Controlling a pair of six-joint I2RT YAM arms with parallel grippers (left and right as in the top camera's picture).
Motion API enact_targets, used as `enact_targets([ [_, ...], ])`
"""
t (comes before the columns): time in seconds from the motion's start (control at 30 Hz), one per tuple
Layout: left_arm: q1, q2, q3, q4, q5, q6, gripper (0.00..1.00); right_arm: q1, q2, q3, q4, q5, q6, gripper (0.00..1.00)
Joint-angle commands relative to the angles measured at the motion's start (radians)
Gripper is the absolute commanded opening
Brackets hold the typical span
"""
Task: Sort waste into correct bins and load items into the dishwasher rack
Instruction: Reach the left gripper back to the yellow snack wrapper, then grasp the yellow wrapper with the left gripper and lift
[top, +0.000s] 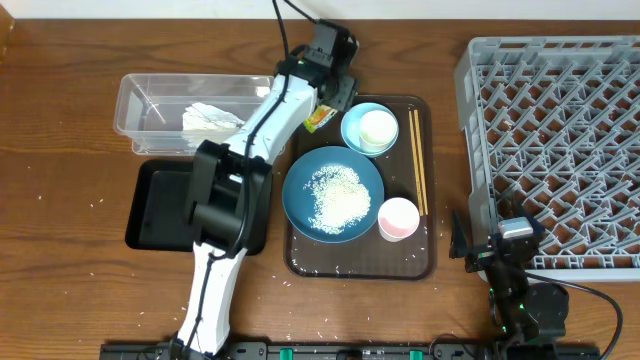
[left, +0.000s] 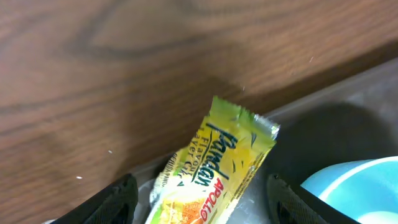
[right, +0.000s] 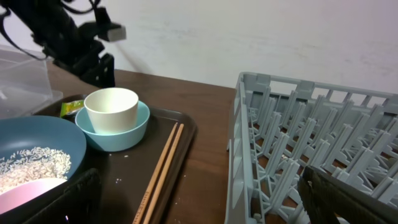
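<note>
**Plainly open: both grippers, the left one straddling the snack wrapper**

Underneath everything, a brown wood-grain table (top: 60, 120) is lying flecked with stray white grains. Nearest the front edge, the right gripper (right: 208, 199) is hanging with its dark fingers spread wide and nothing between them. Beyond it, a brown serving tray (top: 330, 262) is carrying a pink cup (top: 398, 218), a round dark-blue dish (top: 300, 190) heaped with loose rice (top: 338, 196), thin wooden chopsticks (top: 419, 160) and a light-blue bowl (top: 350, 135) cradling a white cup (top: 378, 128). At the tray's far left corner, the glossy yellow-green wrapper (left: 211, 168) is lying between the parted fingers of the left gripper (left: 202, 202), its lower end running out of view. The left arm is covering part of the shallow black tray (top: 150, 215) and the clear tub (top: 135, 95) holding crumpled white paper (top: 210, 117). The grey lattice rack (top: 560, 120) is running off the right edge, and a pale wall (right: 249, 31) is closing the room behind
</note>
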Motion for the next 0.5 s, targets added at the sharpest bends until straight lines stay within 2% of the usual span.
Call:
enact_targets([
  [0.0,-0.008,0.005,-0.002,-0.004,0.011,0.014,0.69,0.007,-0.001,-0.001,-0.003,0.002,-0.01,0.99],
  [0.37,-0.019,0.058,-0.002,-0.032,0.018,0.014,0.68,0.007,-0.001,-0.001,-0.004,0.003,-0.009,0.99],
  [0.47,-0.019,0.061,-0.002,-0.029,0.017,0.014,0.62,0.007,-0.001,-0.001,-0.003,0.002,-0.009,0.99],
])
